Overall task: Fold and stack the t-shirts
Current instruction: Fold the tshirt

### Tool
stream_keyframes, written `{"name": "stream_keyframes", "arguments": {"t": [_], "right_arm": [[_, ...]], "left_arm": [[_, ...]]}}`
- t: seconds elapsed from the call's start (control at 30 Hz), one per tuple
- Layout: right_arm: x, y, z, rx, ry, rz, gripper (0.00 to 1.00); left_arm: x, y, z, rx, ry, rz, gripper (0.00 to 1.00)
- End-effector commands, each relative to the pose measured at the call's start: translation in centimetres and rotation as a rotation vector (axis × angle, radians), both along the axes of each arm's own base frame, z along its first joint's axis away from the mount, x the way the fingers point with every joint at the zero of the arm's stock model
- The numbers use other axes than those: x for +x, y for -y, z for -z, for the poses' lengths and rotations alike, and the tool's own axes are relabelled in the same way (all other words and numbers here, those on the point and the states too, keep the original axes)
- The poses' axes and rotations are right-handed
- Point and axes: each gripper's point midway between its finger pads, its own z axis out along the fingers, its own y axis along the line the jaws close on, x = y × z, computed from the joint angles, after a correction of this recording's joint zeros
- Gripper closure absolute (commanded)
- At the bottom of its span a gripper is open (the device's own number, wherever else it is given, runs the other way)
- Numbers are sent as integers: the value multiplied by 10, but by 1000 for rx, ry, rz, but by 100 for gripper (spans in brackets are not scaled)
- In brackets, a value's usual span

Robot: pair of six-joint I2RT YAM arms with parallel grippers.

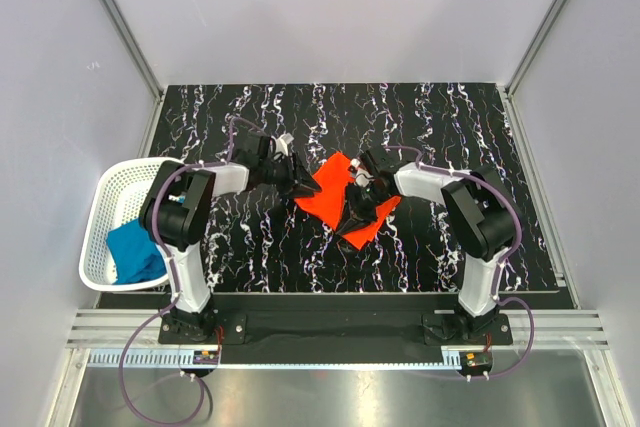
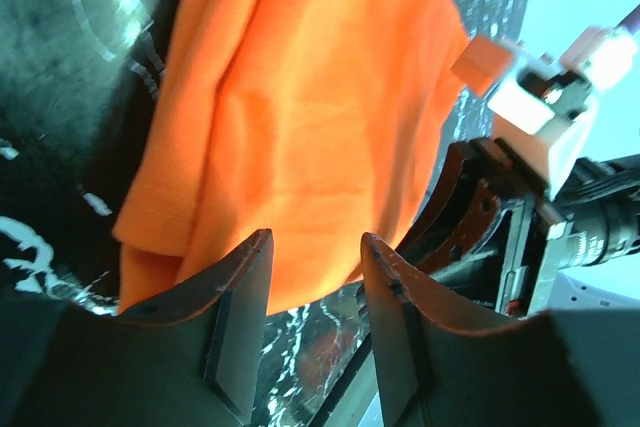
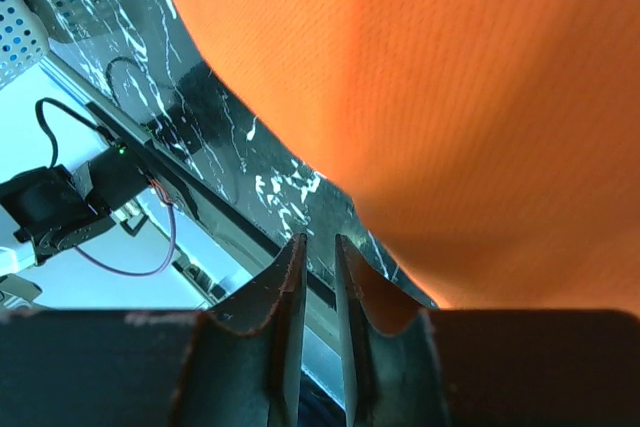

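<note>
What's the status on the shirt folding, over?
Left gripper jaws open, empty. Right gripper jaws barely apart, empty. Orange shirt lies between them, unheld; teal shirt in basket. Nothing in the way.

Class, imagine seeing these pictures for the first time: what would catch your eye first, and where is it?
The bright orange-red t-shirt, folded in the middle of the black marbled table, with the left hand and right hand reaching it from either side. Next, the teal blue t-shirt bundled in the white mesh basket at the table's left edge.
</note>
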Motion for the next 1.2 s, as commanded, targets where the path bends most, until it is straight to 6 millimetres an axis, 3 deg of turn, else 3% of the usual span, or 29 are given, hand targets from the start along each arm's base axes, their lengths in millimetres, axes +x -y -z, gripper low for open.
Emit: {"name": "stream_keyframes", "arguments": {"t": [0.0, 0.17, 0.4, 0.6, 0.73, 0.77, 0.93, 1.03, 1.17], "right_arm": [[0, 4, -12, 1, 44, -2, 75], [1, 9, -5, -1, 28, 2, 75], [-2, 31, 12, 4, -22, 37, 75], [-4, 46, 11, 16, -42, 70, 74], [1, 51, -5, 48, -29, 96, 73], [2, 53, -9, 52, -26, 104, 73], [21, 70, -34, 80, 11, 199, 62], [40, 88, -40, 70, 34, 279, 55], [61, 104, -38, 46, 46, 341, 53]], "left_arm": [[24, 6, -40, -48, 116, -7, 54], [40, 9, -17, -48, 85, -18, 55], [64, -7, 0, -24, 78, -49, 55], [69, -13, 9, 37, 71, -7, 55], [71, -13, -7, 32, 95, -2, 55], [71, -12, -19, 24, 118, -2, 55], [74, -9, -50, -10, 157, -13, 54], [82, 2, -68, -69, 186, -9, 51], [95, 14, -75, -94, 197, -3, 49]]}}
